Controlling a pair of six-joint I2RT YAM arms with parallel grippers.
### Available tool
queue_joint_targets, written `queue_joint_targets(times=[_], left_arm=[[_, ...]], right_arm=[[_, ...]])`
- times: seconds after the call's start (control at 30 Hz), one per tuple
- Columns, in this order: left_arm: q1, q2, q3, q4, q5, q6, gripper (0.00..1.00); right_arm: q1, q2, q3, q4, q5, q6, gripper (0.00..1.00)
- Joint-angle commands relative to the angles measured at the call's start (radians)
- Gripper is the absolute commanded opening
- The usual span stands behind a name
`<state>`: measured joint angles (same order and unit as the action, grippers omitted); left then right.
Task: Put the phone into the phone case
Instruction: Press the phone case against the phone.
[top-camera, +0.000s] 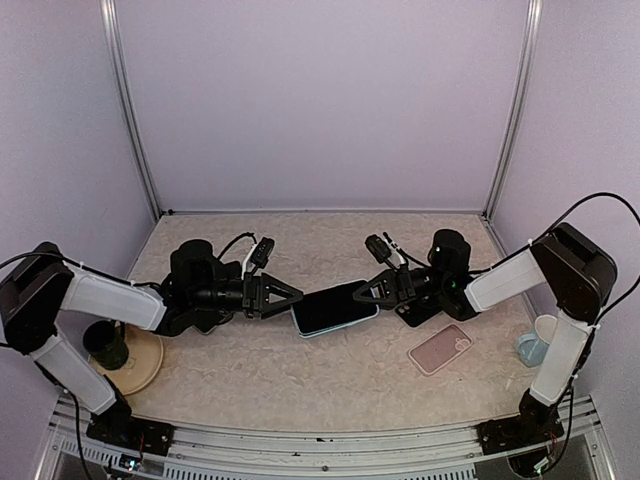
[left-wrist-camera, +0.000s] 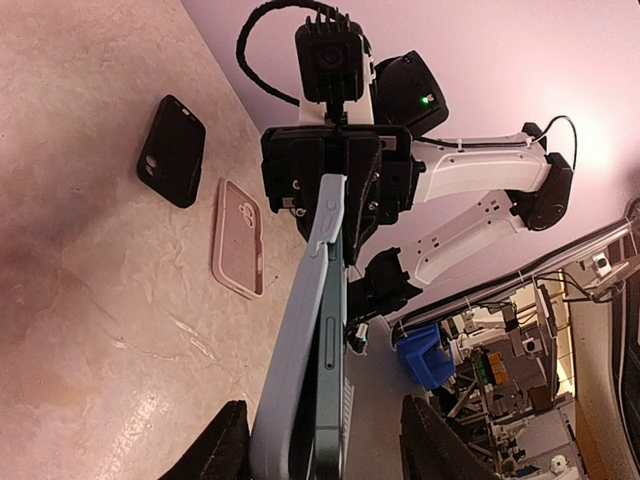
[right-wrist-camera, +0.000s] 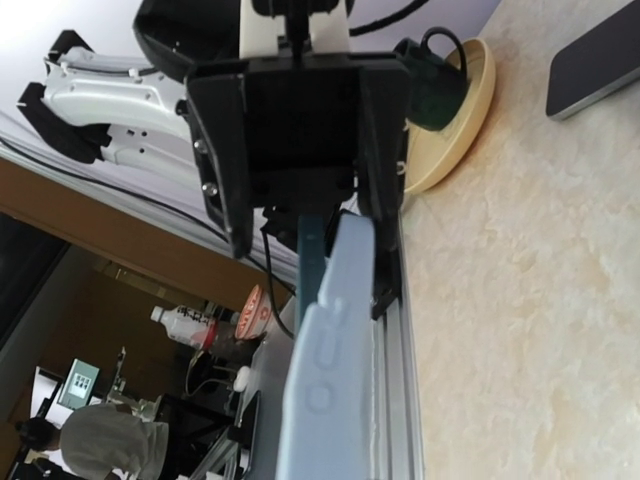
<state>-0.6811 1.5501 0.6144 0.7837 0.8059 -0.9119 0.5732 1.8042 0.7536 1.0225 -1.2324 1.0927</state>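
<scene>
A dark teal phone (top-camera: 328, 306) lies partly in a light blue phone case (top-camera: 345, 322), both held above the table between my two grippers. In the left wrist view the phone (left-wrist-camera: 332, 330) and the case (left-wrist-camera: 288, 345) show edge-on; the phone stands off the case along this side. My left gripper (top-camera: 286, 297) is open around their left end: one finger (left-wrist-camera: 232, 445) touches the case, and the other finger (left-wrist-camera: 438, 440) stands apart from the phone. My right gripper (top-camera: 366, 292) grips the right end. Its own fingers are hidden in the right wrist view, where the case (right-wrist-camera: 340, 340) fills the middle.
A pink case (top-camera: 440, 348) lies on the table front right and also shows in the left wrist view (left-wrist-camera: 240, 238), next to a black case (left-wrist-camera: 172, 150). A tan bowl (top-camera: 140, 372) with a dark cup stands front left. A small cup stands at the right edge. A dark flat device (right-wrist-camera: 592, 62) lies on the table.
</scene>
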Motion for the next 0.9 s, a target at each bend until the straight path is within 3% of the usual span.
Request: queue_joint_targets(times=[0.0,0.43,0.7,0.87], left_arm=[[-0.01,0.02,0.028,0.059,0.03,-0.006,0.5],[-0.031,0.069,0.027,0.127,0.093,-0.067,0.44],[-0.03,0.091,0.022,0.173,0.106,-0.099,0.12],[-0.028,0.097,0.024,0.164,0.098,-0.095,0.0]], right_arm=[[0.008,-0.048,-0.002,0.003,-0.023,-0.025,0.0],[0.007,-0.032,0.027,-0.03,-0.029,-0.059,0.0],[0.007,-0.038,0.052,-0.12,-0.014,-0.122,0.0],[0.008,-0.06,0.078,-0.257,0.002,-0.218,0.0]])
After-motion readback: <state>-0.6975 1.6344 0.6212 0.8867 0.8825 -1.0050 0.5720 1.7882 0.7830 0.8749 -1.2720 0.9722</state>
